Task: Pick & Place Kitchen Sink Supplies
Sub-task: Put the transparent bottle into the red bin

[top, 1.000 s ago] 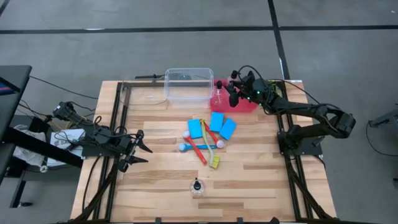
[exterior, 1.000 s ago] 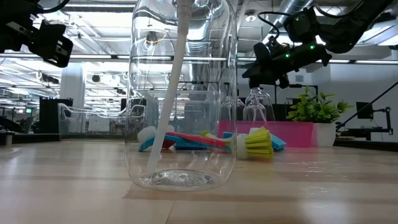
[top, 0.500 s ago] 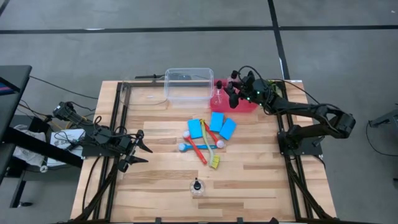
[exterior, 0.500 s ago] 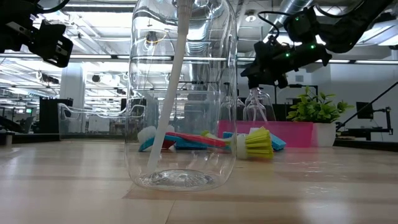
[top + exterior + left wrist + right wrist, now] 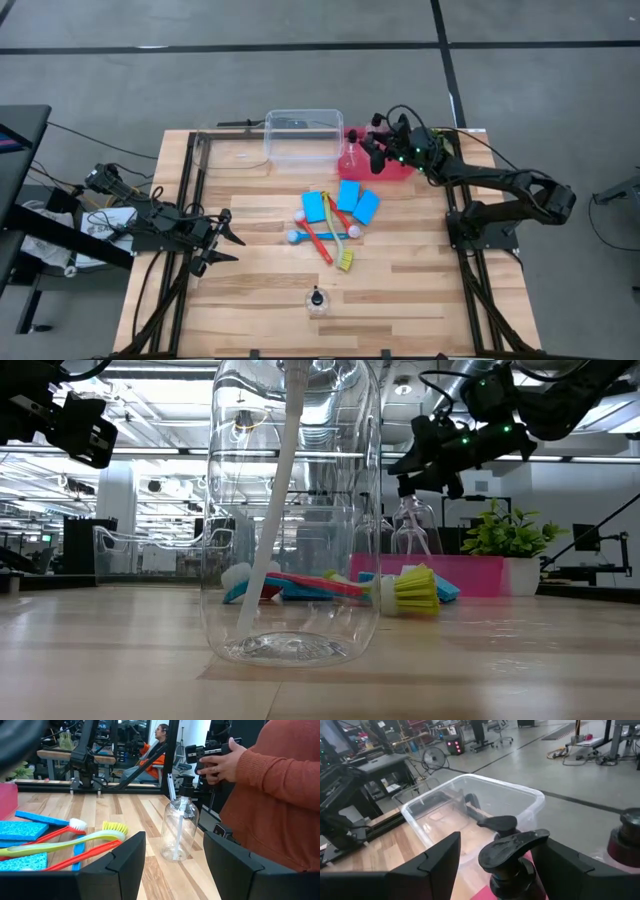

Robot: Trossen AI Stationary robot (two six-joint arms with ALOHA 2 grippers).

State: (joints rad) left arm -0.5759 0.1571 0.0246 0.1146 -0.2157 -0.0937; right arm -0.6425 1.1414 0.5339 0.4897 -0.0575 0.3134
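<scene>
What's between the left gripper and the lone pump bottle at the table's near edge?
Nothing visible. The left gripper is open at the table's left side; bare wood lies between it and the pump bottle. The brushes lie off that line, toward the middle.

A pale wooden tabletop (image 5: pixel 400 300) of long planks sits in a black metal frame on a grey concrete floor (image 5: pixel 250 70) crossed by dark lines. Along its far edge stands 1 clear plastic tub (image 5: pixel 303 137), rectangular with rounded corners, and just beside it a red tray (image 5: pixel 392 169). In the low view a small leafy green plant (image 5: pixel 503 530) stands in a white pot by the tray's end. Beyond the tabletop, the left wrist view shows a person in a rust-coloured sleeve (image 5: pixel 280 785) whose hand (image 5: pixel 220 762) holds a small black device. The right wrist view shows a floor fan (image 5: pixel 434 757) on the floor behind the tub.
</scene>
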